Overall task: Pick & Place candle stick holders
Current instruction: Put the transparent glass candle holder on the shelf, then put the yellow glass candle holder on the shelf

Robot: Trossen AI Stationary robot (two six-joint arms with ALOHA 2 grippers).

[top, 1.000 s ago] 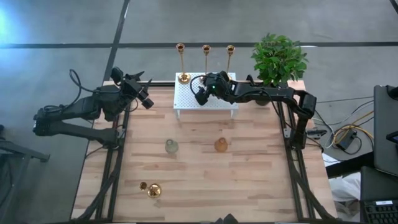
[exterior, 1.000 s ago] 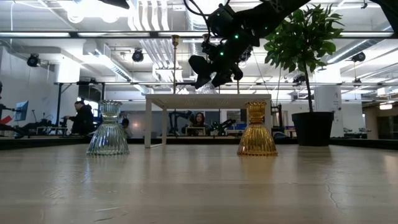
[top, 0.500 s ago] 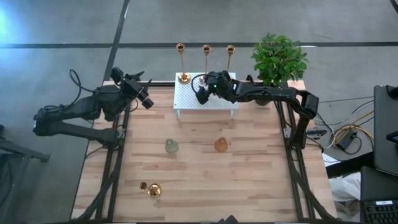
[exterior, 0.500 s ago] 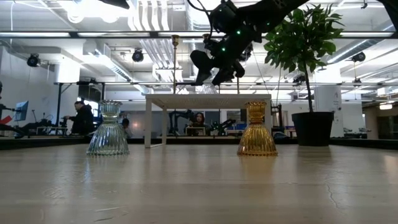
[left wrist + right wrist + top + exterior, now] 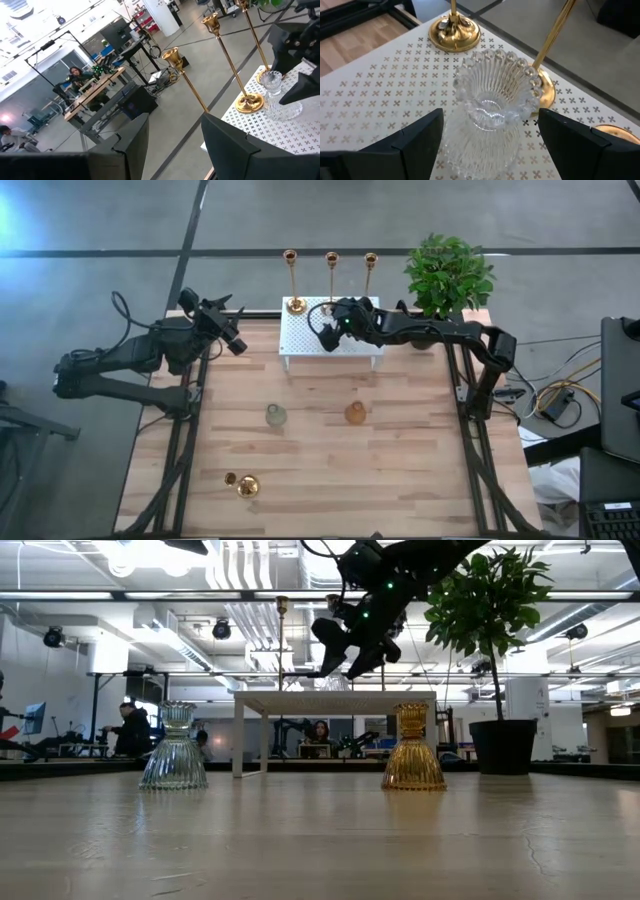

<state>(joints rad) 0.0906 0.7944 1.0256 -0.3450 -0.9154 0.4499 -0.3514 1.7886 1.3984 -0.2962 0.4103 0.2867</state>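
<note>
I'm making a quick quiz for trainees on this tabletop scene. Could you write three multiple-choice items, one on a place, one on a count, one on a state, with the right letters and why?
1. Where does the clear ribbed glass holder between the right gripper's fingers stand?
A. on the white perforated stand
B. on the bare wood table
C. in the plant pot

2. How many tall gold candlesticks stand upright along the stand's far edge?
A. one
B. three
C. five

3. How is the right gripper?
A. shut on a candlestick
B. open
C. out of view

Answers:
1 A, the right wrist view shows it on the cross-patterned white surface.
2 B, the high view shows three.
3 B, its fingers stand wide on either side of the glass, not touching it.
</note>
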